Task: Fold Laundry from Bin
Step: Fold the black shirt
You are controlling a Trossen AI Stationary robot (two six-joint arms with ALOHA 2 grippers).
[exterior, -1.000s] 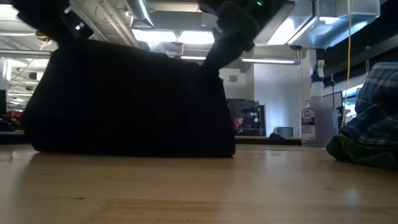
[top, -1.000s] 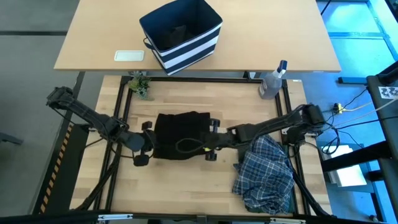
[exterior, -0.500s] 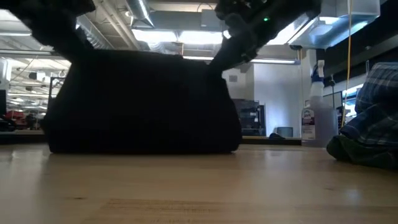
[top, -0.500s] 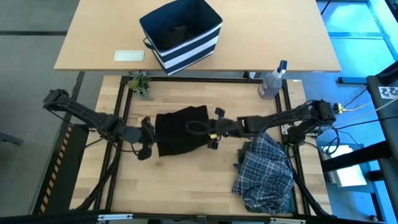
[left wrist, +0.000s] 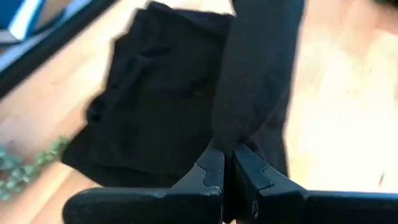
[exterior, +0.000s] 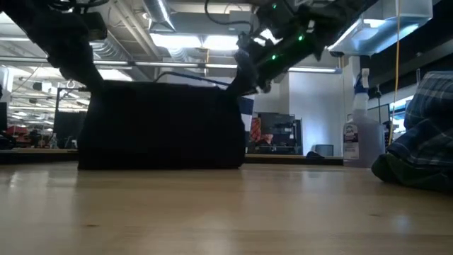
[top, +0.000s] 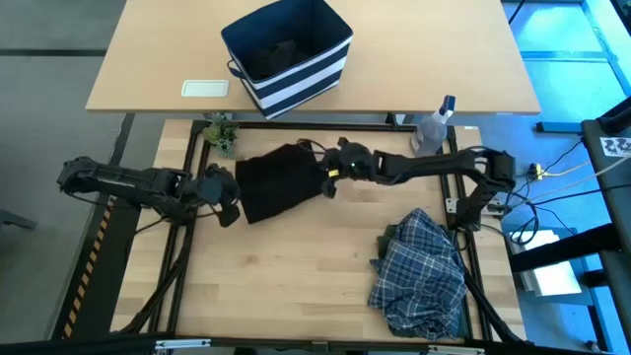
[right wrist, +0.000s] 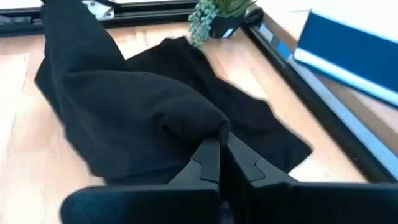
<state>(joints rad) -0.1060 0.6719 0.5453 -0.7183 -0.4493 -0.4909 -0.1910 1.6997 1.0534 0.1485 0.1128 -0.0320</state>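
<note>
The black garment [top: 279,182] is stretched between the 2 hands over the far part of the worktop [top: 315,286], its long axis running hand to hand, with the lower edge trailing on the wood. The left hand [top: 223,195] is pinched shut on the left end, the right hand [top: 330,177] pinched shut on the right end, so neither arm is nearer. The plaid shirt [top: 422,274] is seen heaped well apart from the right hand.
</note>
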